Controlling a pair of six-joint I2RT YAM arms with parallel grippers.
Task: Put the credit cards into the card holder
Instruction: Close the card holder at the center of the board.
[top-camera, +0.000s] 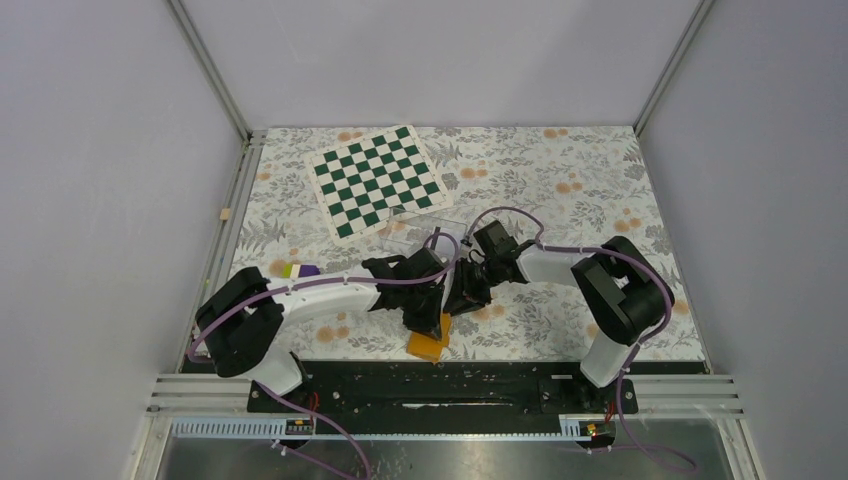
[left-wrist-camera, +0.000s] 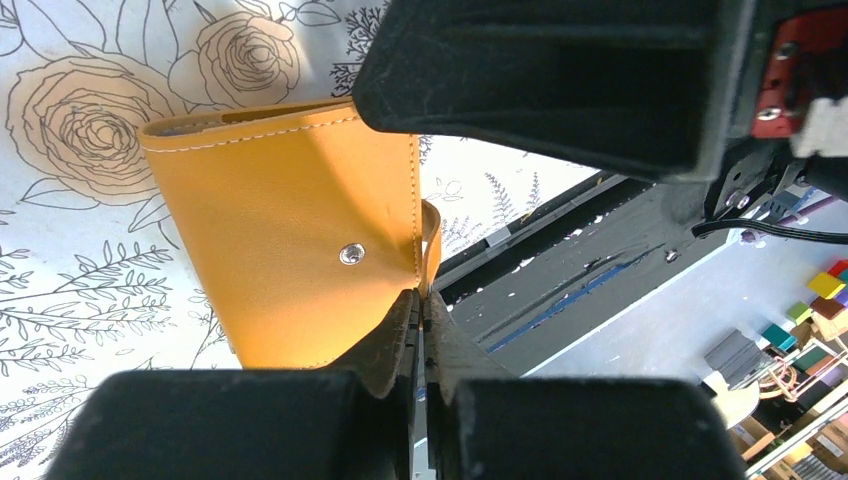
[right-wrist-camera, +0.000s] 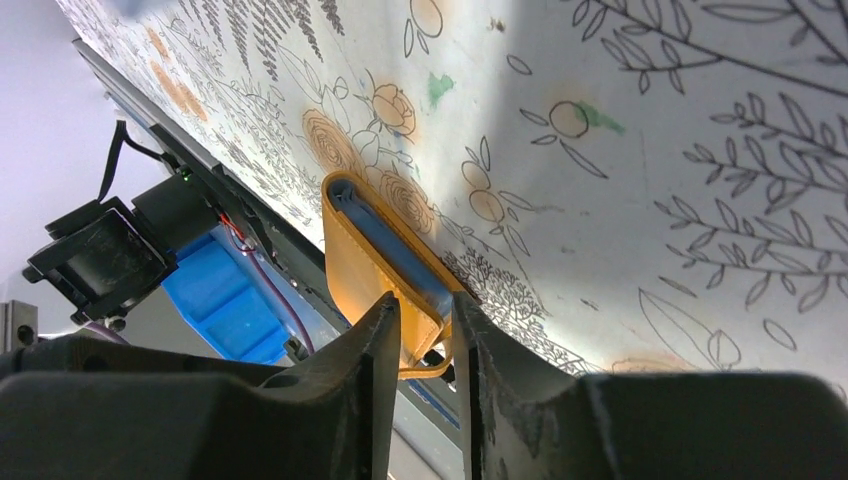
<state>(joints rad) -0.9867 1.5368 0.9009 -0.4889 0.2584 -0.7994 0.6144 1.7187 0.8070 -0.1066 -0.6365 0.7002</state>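
The orange card holder (top-camera: 428, 346) stands on edge at the table's near edge, between the two arms. In the left wrist view its flat orange side (left-wrist-camera: 280, 230) with a metal snap faces me, and my left gripper (left-wrist-camera: 421, 300) is shut on the thin flap at its corner. From the right wrist I look into the card holder (right-wrist-camera: 365, 250) and see its light blue inside. My right gripper (right-wrist-camera: 425, 312) has its jaws around the holder's near end, touching both sides. No credit card shows apart from the holder.
A green and white chessboard (top-camera: 375, 180) lies at the back, with a clear plastic box (top-camera: 420, 225) just in front of it. A small yellow and purple thing (top-camera: 299, 270) lies just behind the left arm. The black base rail (top-camera: 440, 385) runs right in front of the holder.
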